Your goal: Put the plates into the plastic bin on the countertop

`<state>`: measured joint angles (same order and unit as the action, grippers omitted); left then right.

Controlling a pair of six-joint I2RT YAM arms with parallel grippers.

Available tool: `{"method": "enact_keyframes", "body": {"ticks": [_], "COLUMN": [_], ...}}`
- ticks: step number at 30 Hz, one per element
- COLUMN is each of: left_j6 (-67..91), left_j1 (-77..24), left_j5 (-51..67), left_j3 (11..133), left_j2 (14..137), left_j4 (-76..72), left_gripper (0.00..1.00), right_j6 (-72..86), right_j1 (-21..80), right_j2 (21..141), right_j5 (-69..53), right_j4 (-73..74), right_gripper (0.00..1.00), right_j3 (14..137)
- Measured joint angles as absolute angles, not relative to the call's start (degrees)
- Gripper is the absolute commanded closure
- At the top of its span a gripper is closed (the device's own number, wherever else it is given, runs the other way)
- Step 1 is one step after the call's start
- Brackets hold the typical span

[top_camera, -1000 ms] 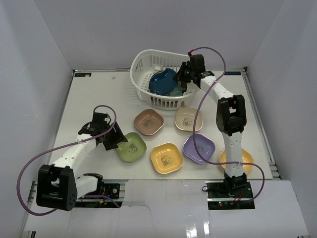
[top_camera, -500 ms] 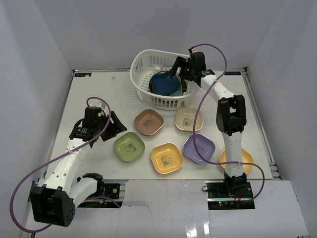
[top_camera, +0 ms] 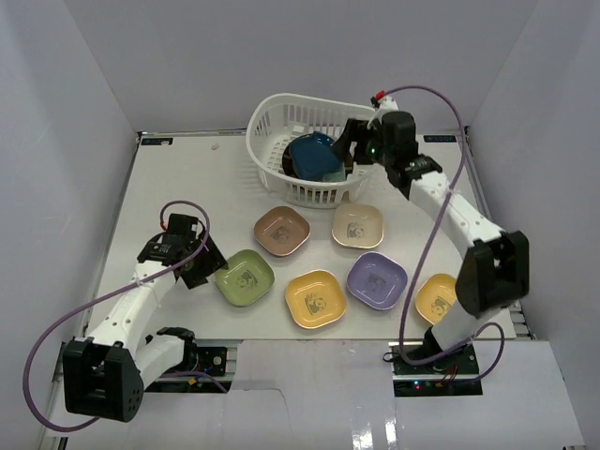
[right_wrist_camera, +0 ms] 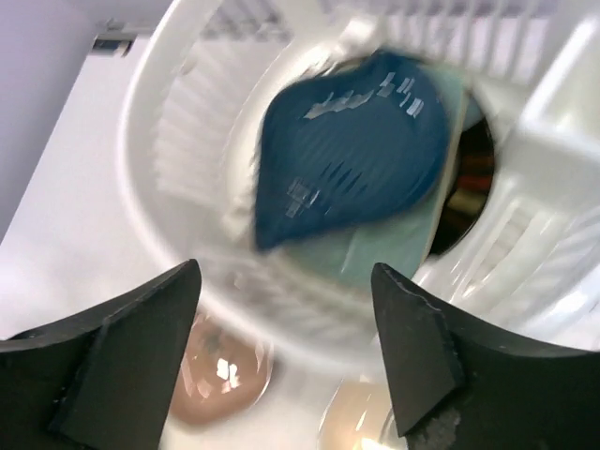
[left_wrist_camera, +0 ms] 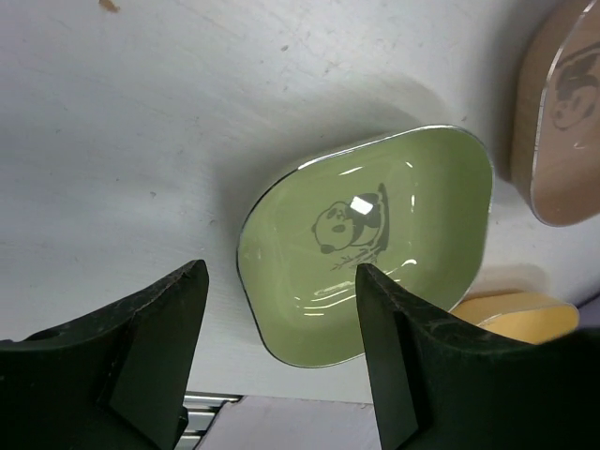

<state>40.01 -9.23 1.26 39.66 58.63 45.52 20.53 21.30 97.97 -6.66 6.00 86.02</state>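
The plastic bin (top_camera: 281, 117) stands at the back of the countertop (top_camera: 169, 197). A dark blue plate (top_camera: 314, 157) leans inside it on a mint-green tray (right_wrist_camera: 394, 239). My right gripper (top_camera: 349, 145) hovers open over the bin's right rim, holding nothing; in the right wrist view (right_wrist_camera: 286, 270) the blue plate (right_wrist_camera: 352, 141) lies beyond its fingers. Green (top_camera: 245, 277), brown (top_camera: 281, 231), beige (top_camera: 357, 225), yellow (top_camera: 316, 298), purple (top_camera: 377, 280) and orange (top_camera: 437, 297) plates lie on the countertop. My left gripper (top_camera: 204, 262) is open just left of the green plate (left_wrist_camera: 375, 244), its fingers (left_wrist_camera: 412, 356) straddling the near rim (left_wrist_camera: 281, 270).
White walls close in the countertop on three sides. A dark plate (right_wrist_camera: 469, 178) shows under the tray inside the bin. The right arm's cable (top_camera: 422, 244) hangs above the purple and orange plates. The brown plate (left_wrist_camera: 562, 122) sits close beyond the green one.
My right gripper opened and let go of the dark blue plate, which now rests in the bin; the arm swung out to the right. My left gripper came back down beside the green plate.
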Motion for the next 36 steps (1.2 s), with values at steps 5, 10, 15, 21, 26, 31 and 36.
{"method": "enact_keyframes", "body": {"ticks": [5,10,15,21,26,31,36], "left_j6": [41.8,43.0,43.5,42.0,40.2,39.9,40.8], "left_j1": [-9.2,-9.2,-9.3,-9.3,-9.3,-9.3,-9.3], "left_j5": [2.5,3.8,3.8,3.4,3.2,3.9,6.1], "left_j3": [36.7,34.2,33.7,34.3,41.0,52.7,62.0], "left_j2": [60.1,63.1,63.1,57.7,48.9,48.1,57.4], "left_j4": [42.7,38.4,36.4,37.1,39.7,37.6,32.5], "left_gripper": [0.34,0.69,1.0,1.0,1.0,1.0,1.0], "right_j6": [19.6,20.2,21.4,23.4,24.0,25.1,25.8], "right_j1": [29.6,32.7,34.7,37.5,40.1,43.4,45.6], "right_j2": [78.9,72.0,64.4,63.0,62.7,56.5,53.1], "right_j5": [-4.2,0.6,4.4,5.1,6.8,7.7,7.0], "right_j4": [0.9,4.3,10.0,10.9,13.1,18.5,22.2], "right_gripper": [0.38,0.39,0.34,0.3,0.3,0.31,0.31], "right_j3": [60.6,43.9,35.0,32.0,32.1,32.0,31.6]}}
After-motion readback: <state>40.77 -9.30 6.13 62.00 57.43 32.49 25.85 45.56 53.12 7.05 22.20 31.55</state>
